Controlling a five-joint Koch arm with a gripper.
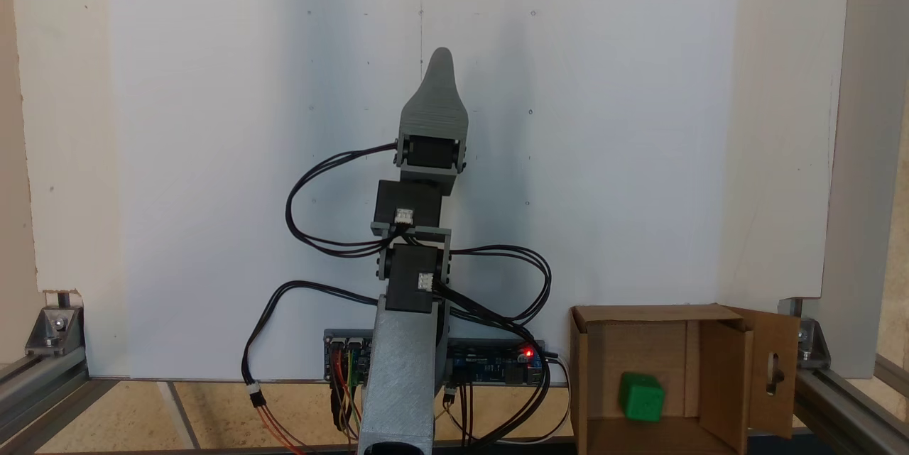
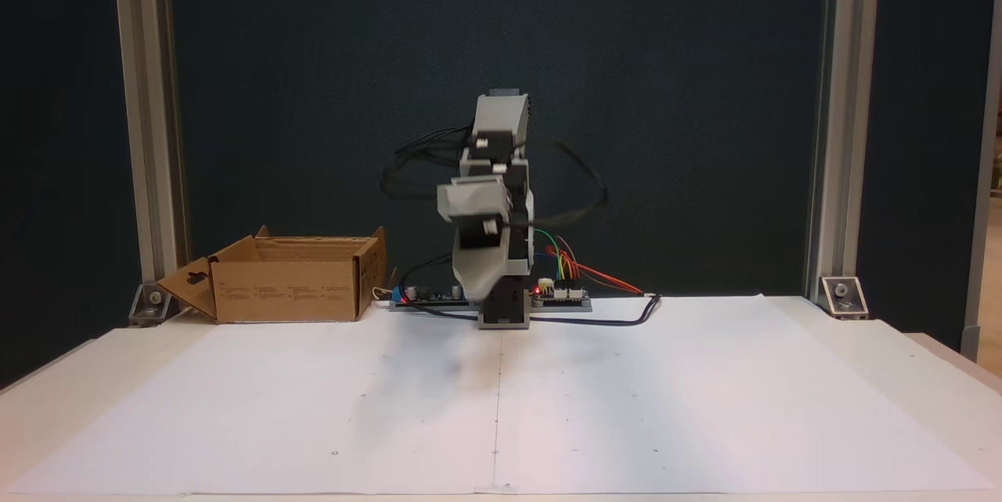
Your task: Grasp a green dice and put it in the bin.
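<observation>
White paper covers the tabletop (image 2: 626,408) in both fixed views. From above, the green dice (image 1: 641,396) lies inside the bin (image 1: 724,370), a cardboard box beside the arm's base. Folded over the paper, the end effector (image 1: 442,61) shows one tip, so its opening cannot be told.

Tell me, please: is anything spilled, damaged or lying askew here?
Nothing stands out. The small bright green cube lies inside the brown cardboard box, which stands upright beside the arm's base. The white paper sheet lies flat, with no spill.
</observation>
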